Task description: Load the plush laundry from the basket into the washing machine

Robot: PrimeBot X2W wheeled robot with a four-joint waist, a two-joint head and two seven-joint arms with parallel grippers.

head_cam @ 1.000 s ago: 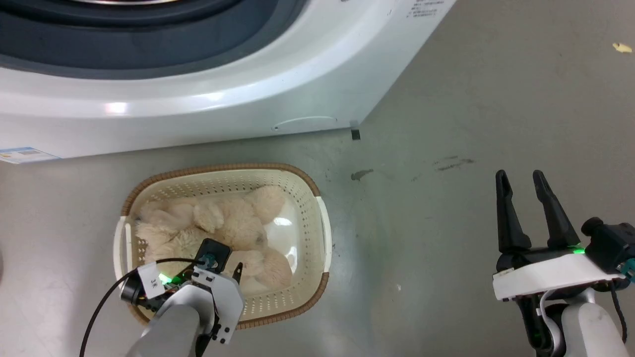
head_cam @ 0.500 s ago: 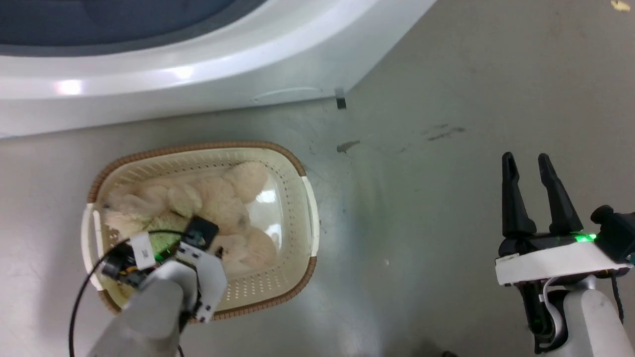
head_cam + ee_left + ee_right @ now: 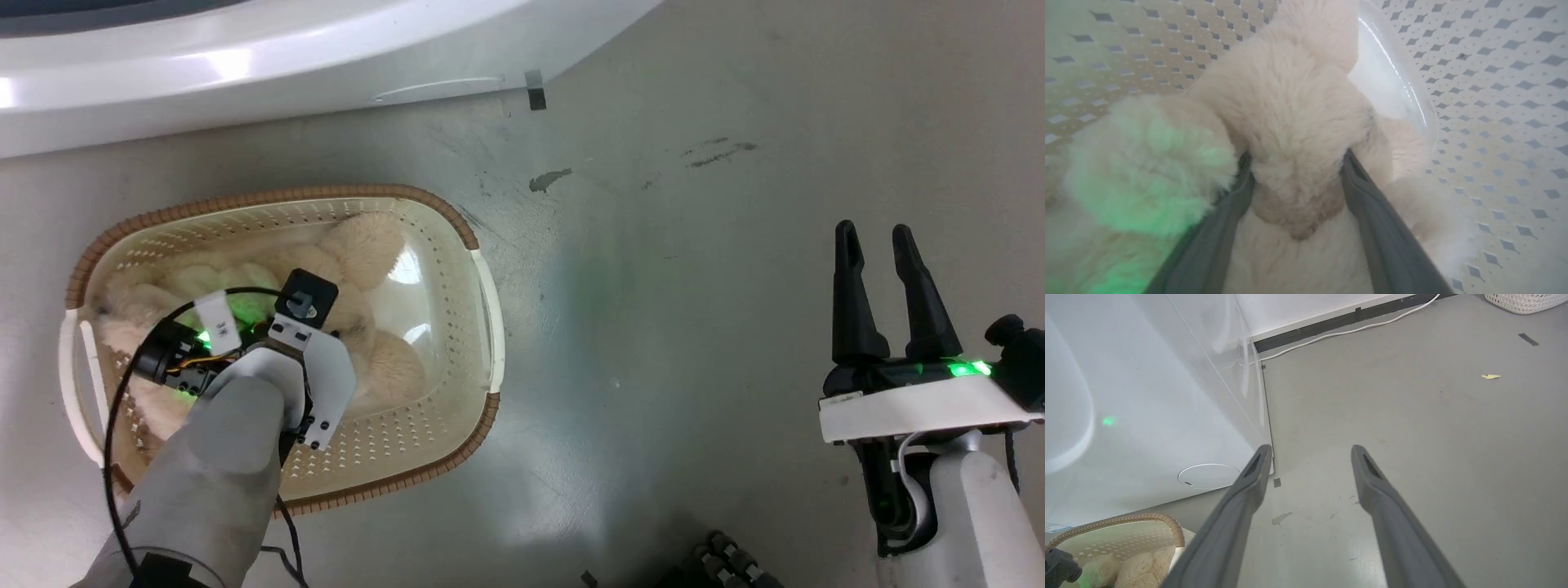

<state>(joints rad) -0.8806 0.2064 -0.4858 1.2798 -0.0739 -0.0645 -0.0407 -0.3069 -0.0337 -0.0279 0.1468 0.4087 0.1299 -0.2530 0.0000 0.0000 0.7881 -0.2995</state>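
though stained, grey floor [image 3: 694, 327] around basket [image 3: 326, 193]

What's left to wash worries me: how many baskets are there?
2: the cream basket by the washing machine, and a cropped white woven basket across the floor. Others may be hidden.

Head camera has tipped down, so the scene slides up and left: washing machine [image 3: 245, 73] is reduced to a white strip at the top, porthole almost gone from frame. Basket [image 3: 482, 302] looks bigger, but that is the camera, not the basket. Left gripper [image 3: 1296, 155] is deeper in now. The fingertip that showed a second ago is buried, jaws spread around a lump of plush laundry [image 3: 1290, 102]. More left forearm [image 3: 212, 482] in frame.
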